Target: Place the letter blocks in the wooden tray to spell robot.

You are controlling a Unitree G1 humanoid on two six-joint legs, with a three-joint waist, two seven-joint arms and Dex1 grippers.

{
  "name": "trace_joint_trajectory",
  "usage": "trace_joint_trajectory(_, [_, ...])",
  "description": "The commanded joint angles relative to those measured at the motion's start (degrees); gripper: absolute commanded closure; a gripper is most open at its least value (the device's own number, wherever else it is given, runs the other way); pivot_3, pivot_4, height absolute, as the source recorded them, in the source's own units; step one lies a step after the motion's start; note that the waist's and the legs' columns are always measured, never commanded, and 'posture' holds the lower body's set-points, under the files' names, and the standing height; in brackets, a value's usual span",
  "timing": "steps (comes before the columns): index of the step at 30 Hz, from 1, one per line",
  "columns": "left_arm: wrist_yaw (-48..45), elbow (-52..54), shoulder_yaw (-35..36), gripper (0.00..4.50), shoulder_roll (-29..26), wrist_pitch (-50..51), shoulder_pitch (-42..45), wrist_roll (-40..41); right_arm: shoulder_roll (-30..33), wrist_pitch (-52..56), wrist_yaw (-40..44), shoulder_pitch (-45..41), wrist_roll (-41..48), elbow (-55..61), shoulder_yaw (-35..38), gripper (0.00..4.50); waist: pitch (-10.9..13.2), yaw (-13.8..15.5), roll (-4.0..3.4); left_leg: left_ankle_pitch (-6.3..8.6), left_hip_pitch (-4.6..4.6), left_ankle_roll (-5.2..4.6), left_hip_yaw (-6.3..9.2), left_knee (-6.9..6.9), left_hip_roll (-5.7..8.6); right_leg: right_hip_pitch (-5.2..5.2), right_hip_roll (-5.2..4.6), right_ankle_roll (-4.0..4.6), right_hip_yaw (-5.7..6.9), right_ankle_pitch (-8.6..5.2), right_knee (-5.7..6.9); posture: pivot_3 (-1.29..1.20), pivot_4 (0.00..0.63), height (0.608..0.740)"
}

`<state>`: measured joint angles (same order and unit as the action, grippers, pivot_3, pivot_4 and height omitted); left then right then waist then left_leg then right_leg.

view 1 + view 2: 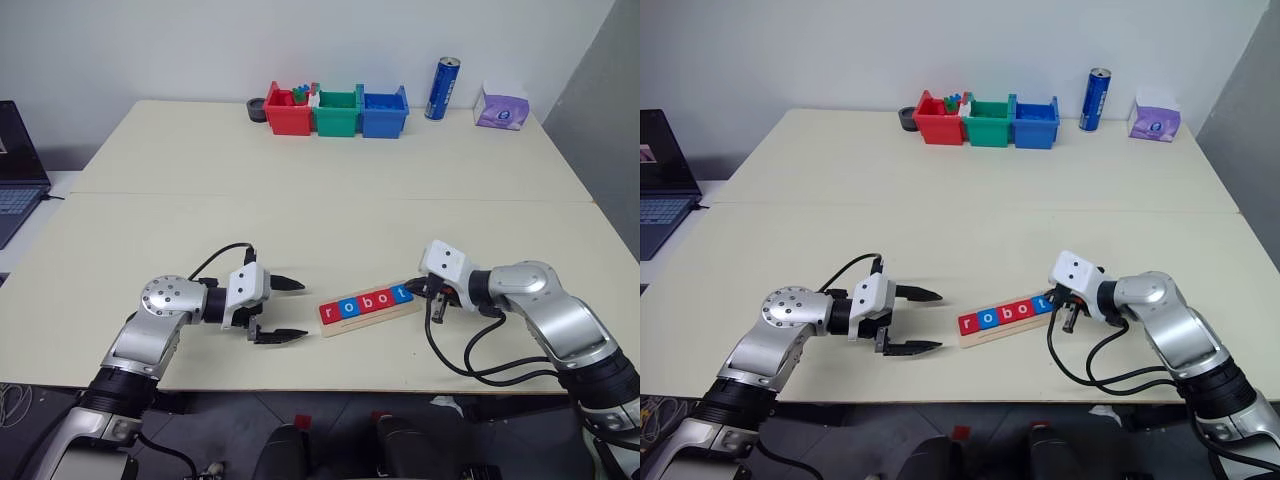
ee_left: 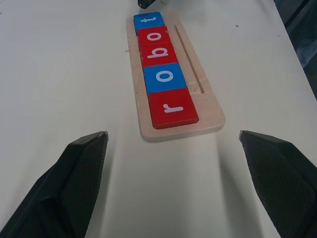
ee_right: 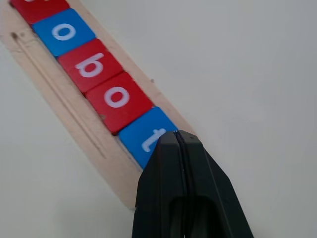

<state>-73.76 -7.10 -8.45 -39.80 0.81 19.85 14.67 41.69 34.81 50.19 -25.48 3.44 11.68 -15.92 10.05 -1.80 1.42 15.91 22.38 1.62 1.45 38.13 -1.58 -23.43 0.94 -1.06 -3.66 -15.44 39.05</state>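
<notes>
The wooden tray (image 2: 198,74) lies slanted near the table's front edge, between my two arms. Five letter blocks (image 1: 366,301) sit in it in a row: red r (image 2: 173,106), blue o (image 2: 165,77), red b (image 2: 158,53), red o (image 2: 152,36), blue t (image 2: 148,21). My left gripper (image 1: 304,310) hovers open just off the tray's r end, pointing along the row, with nothing between its fingers. My right gripper (image 1: 415,291) is shut and empty. Its tip (image 3: 176,135) is at the outer edge of the t block (image 3: 148,136).
At the far side stand red (image 1: 290,112), green (image 1: 337,112) and blue (image 1: 384,111) bins, a blue can (image 1: 441,88) and a purple tissue box (image 1: 501,106). A laptop (image 1: 15,170) sits beyond the table's left edge. The right arm's black cables (image 1: 480,360) loop down to the front edge.
</notes>
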Motion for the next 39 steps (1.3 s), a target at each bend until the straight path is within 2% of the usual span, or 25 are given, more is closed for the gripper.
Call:
trace_joint_trajectory(1, [0.28, 2.39, 1.22, 0.0, -0.34, 0.16, 0.08, 0.71, 2.11, -2.79, -1.16, -0.27, -2.31, -1.14, 1.94, 4.48, 0.0, 0.0, 0.0, 0.0, 0.0, 0.0, 0.0, 0.0, 0.0, 0.0, 0.0, 0.0, 0.0, 0.0, 0.0, 0.0, 0.15, 0.74])
trace_joint_trajectory(5, [0.39, 2.63, 1.26, 0.0, -0.49, 0.72, 0.35, 0.91, 3.49, -3.87, 0.05, 1.86, -3.14, -1.24, 0.8, 4.48, 0.0, 0.0, 0.0, 0.0, 0.0, 0.0, 0.01, 0.0, -0.01, 0.0, 0.0, 0.0, 0.01, 0.0, 0.0, 0.0, 0.15, 0.74])
trace_joint_trajectory(20, [0.12, 2.04, 1.76, 0.0, -1.19, 0.76, 0.37, 0.96, 3.72, 3.26, 5.95, 6.01, 2.17, 8.96, 0.41, 4.48, 0.0, -0.01, 0.0, 0.0, -0.01, 0.0, 0.02, 0.0, -0.02, 0.0, 0.01, -0.01, 0.02, 0.0, 0.02, 0.0, 0.15, 0.74])
trace_joint_trajectory(31, [0.56, 1.48, 2.15, 0.0, -0.79, 0.64, 0.12, 1.16, 3.53, 5.14, 4.88, 6.0, 2.71, 10.41, 0.75, 4.48, 0.0, -0.01, 0.0, 0.0, -0.02, 0.0, 0.01, 0.01, -0.01, 0.0, 0.01, -0.01, 0.01, 0.0, 0.02, 0.0, 0.15, 0.74])
trace_joint_trajectory(34, [1.58, 2.05, 3.17, 0.0, -0.23, 1.67, -0.16, 2.33, 3.99, 5.79, 4.67, 6.56, 3.52, 11.32, 2.14, 4.48, 0.0, -0.01, 0.0, 0.0, -0.01, 0.0, 0.01, 0.01, -0.01, 0.0, 0.01, -0.01, 0.0, 0.0, 0.02, 0.0, 0.15, 0.74])
trace_joint_trajectory(39, [5.11, 5.73, 6.77, 0.0, -1.12, 9.85, -1.32, 5.54, 2.4, 8.15, 4.97, 10.16, 12.12, 16.03, 12.19, 4.48, 0.0, 0.02, 0.01, 0.0, 0.0, 0.0, 0.04, 0.01, -0.02, 0.0, 0.01, -0.01, 0.01, -0.01, 0.01, 0.0, 0.15, 0.74])
